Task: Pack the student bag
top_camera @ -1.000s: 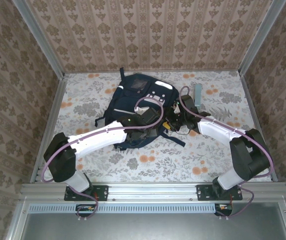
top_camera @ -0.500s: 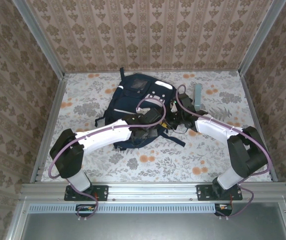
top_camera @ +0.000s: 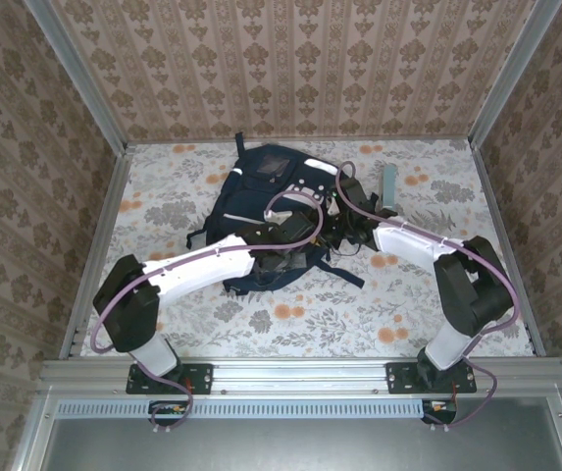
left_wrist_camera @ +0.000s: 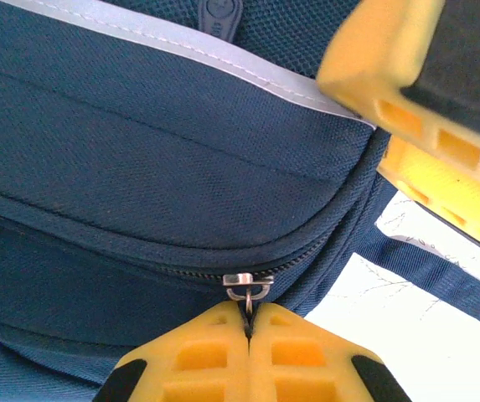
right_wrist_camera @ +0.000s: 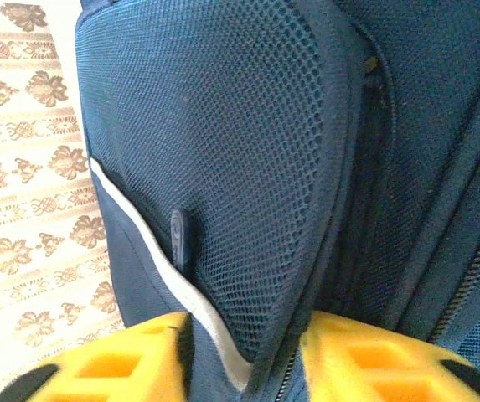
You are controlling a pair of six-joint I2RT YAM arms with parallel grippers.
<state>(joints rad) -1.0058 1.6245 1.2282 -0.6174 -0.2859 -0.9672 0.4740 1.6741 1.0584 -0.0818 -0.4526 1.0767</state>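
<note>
The student bag lies flat on the floral table, just above the centre of the overhead frame, with both arms reaching onto its lower right part. At the bottom centre of the left wrist view, the left gripper has its yellow fingers pressed together on the small metal zipper pull. At the bottom of the right wrist view, the right gripper stands partly apart with the edge of the mesh pocket and its white stripe between the fingers. Whether it has truly bitten on the fabric I cannot tell. The step looks like running the zip to open the bag. To do it well, the left arm should draw the pull along the line of the zip track, following its curve rather than lifting away, since so thin a tab could slip out. The right gripper should first clamp firmly and hold against the pull, or the soft bag will likely slide and bunch.
</note>
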